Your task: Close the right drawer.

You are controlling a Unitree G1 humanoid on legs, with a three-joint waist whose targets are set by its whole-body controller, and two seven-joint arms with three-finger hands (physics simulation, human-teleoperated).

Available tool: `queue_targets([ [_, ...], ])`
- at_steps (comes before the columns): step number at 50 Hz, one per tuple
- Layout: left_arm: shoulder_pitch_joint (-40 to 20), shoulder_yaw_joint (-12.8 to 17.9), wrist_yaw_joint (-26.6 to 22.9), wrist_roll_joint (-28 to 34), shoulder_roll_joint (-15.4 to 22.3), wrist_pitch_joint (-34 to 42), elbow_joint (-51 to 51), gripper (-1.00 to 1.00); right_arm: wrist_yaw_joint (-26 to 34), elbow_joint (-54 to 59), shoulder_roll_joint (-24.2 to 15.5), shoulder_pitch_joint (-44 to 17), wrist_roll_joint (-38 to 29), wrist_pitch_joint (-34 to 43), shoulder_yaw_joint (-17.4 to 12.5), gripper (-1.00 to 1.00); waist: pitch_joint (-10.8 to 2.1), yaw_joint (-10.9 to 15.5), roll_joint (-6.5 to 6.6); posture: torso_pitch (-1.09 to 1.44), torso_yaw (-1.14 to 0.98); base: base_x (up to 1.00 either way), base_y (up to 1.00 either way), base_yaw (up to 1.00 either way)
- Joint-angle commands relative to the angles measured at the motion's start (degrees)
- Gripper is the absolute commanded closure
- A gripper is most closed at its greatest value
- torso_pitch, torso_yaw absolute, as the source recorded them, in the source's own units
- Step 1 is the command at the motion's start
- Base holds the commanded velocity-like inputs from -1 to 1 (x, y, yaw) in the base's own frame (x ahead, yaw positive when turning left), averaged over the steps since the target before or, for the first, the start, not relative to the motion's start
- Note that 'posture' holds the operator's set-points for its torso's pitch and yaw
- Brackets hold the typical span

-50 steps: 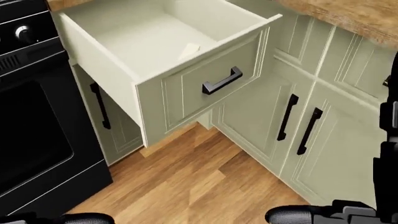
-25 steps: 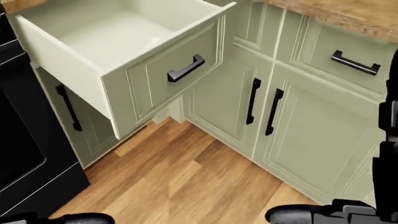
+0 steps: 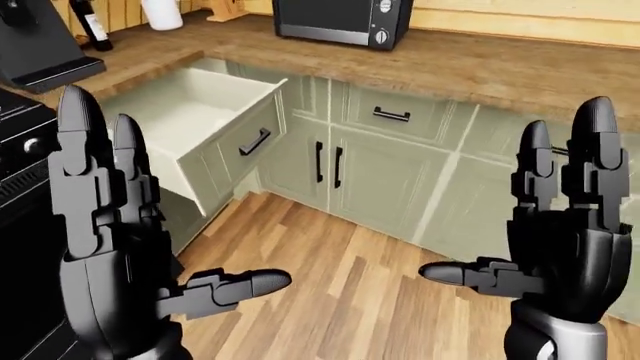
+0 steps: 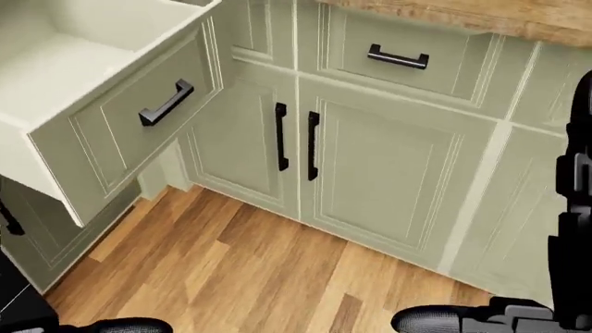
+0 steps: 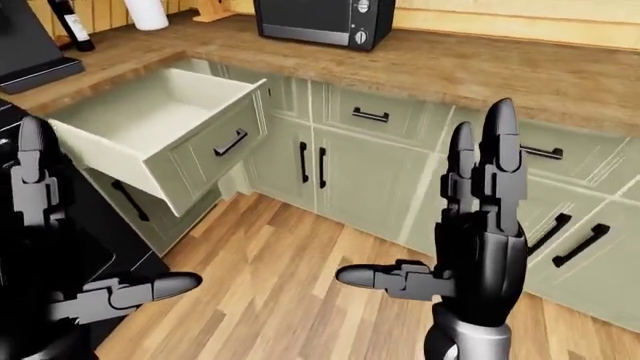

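A pale green drawer point(image 3: 205, 131) with a black bar handle point(image 3: 255, 141) stands pulled far out of the corner cabinet, empty inside. It shows at the left of the head view point(image 4: 120, 132) and of the right-eye view point(image 5: 165, 131). My left hand point(image 3: 160, 210) is raised at the lower left, fingers straight up, thumb out, open and empty. My right hand point(image 3: 510, 195) is raised at the right in the same open pose, empty. Both hands are well short of the drawer and touch nothing.
A black stove point(image 3: 15, 195) stands left of the drawer. Closed cabinet doors point(image 3: 328, 161) and a closed drawer point(image 3: 391, 115) run along under the wooden counter point(image 3: 480, 67). On the counter stand a microwave point(image 3: 340, 19) and a wine bottle point(image 3: 92, 22). The floor point(image 3: 340, 300) is wood.
The whole head view has swung to the right: the open drawer slid to the left edge, the stove almost left the picture, and closed doors and a closed drawer came in. The drawer stays open.
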Motion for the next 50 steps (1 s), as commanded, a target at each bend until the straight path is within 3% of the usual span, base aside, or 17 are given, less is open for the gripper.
queue_targets([
  [1,-0.8,-0.5,-0.1,0.1,0.0,-1.6,-2.1,-1.00,-0.3,-2.6,-0.3,-0.9,0.1,-1.7,-0.5,-1.00,-0.73,-0.2,-0.18,0.00,0.00,-0.01,0.00,-0.50],
  [7,-0.6,-0.6,-0.1,0.1,0.0,-1.8,-2.1,-1.00,-0.2,-2.9,-0.3,-0.8,0.0,-1.6,-0.5,-1.00,-0.79,0.1,-3.98,0.00,0.00,0.00,0.00,-0.50],
  [9,-0.6,-0.7,0.0,0.2,0.0,-1.8,-2.2,-1.00,-0.2,-2.9,-0.3,-0.8,0.0,-1.5,-0.5,-1.00,-1.35,0.1,-6.45,0.00,0.00,0.00,0.00,-0.50],
  [10,-0.6,-0.7,0.0,0.3,0.0,-1.8,-2.1,-1.00,-0.2,-2.9,-0.3,-0.8,0.1,-1.5,-0.5,-1.00,-2.26,-0.3,-8.82,0.00,0.00,0.00,0.00,-0.51],
  [11,-0.5,-0.7,0.0,0.3,0.0,-1.9,-2.2,-1.00,-0.2,-2.9,-0.3,-0.8,0.1,-1.5,-0.5,-1.00,-1.28,-1.0,-6.83,0.00,0.00,-0.01,0.00,-0.50],
  [15,-0.7,-0.7,0.0,0.2,0.0,-1.7,-2.2,-1.00,-0.2,-2.9,-0.3,-0.9,0.1,-1.5,-0.6,-1.00,-1.41,-1.3,-5.28,0.00,0.00,0.00,0.00,-0.51],
  [20,-0.8,-0.7,0.0,0.2,0.0,-1.6,-2.1,-1.00,-0.1,-2.4,-0.3,-0.9,0.2,-1.8,-0.6,-1.00,0.19,-0.6,-2.53,0.00,0.00,0.00,0.00,-0.50],
  [24,-0.8,-0.7,0.0,0.1,0.0,-1.7,-2.0,-1.00,-0.2,-2.5,-0.3,-1.0,0.0,-1.7,-0.5,-1.00,-0.72,0.2,2.50,0.00,0.00,0.00,0.00,-0.50],
  [25,-0.8,-0.6,0.0,0.0,0.0,-1.7,-2.0,-1.00,-0.2,-2.8,-0.3,-1.0,0.0,-1.4,-0.4,-1.00,0.05,0.4,-0.13,0.00,0.00,0.00,0.00,-0.52],
  [27,-0.7,-0.7,0.0,0.0,0.0,-1.8,-2.0,-1.00,-0.3,-3.2,-0.3,-1.0,-0.1,-0.9,-0.3,-1.00,-0.44,-0.1,0.58,0.00,0.00,0.00,0.00,-0.50],
  [34,-0.4,-0.9,0.0,0.1,0.0,-2.0,-2.1,-1.00,-0.3,-3.4,-0.3,-0.8,-0.3,-0.8,-0.1,-1.00,-0.82,0.1,-3.67,0.00,0.00,0.00,0.00,-0.51],
  [36,-0.4,-0.8,0.0,0.1,0.0,-1.9,-2.2,-1.00,-0.3,-3.2,-0.2,-0.8,-0.3,-1.0,-0.1,-1.00,-1.09,0.1,-5.87,0.00,0.00,0.00,0.00,-0.50],
  [37,-0.4,-0.8,0.0,0.1,0.0,-1.8,-2.2,-1.00,-0.4,-3.1,-0.2,-0.9,-0.2,-1.0,-0.2,-1.00,-1.88,-0.2,-7.95,0.00,0.00,0.00,0.00,-0.51],
  [40,-0.5,-0.9,0.0,0.2,0.0,-1.7,-2.3,-1.00,-1.1,-2.2,-0.2,-1.7,0.0,-0.8,-0.9,-1.00,-0.37,0.0,-6.69,0.00,0.00,0.00,-0.02,-0.30],
  [47,-0.5,-1.0,0.0,0.3,0.0,-1.8,-2.1,-1.00,-1.6,-2.7,-0.5,-2.1,-0.2,0.7,-0.6,-1.00,-2.04,-1.1,-2.04,0.00,0.00,0.00,0.00,0.00],
  [48,-0.6,-0.9,0.0,0.2,0.0,-1.7,-2.1,-1.00,-1.7,-2.8,-0.5,-2.1,-0.4,0.9,-0.5,-1.00,-1.54,-0.8,-3.28,0.00,0.00,0.00,0.00,0.00],
  [50,-0.5,-0.9,0.0,0.2,0.0,-1.8,-2.2,-1.00,-1.7,-2.8,-0.5,-2.1,-0.6,1.1,-0.4,-1.00,-2.25,-0.6,-3.41,0.00,0.00,0.00,0.00,0.00],
])
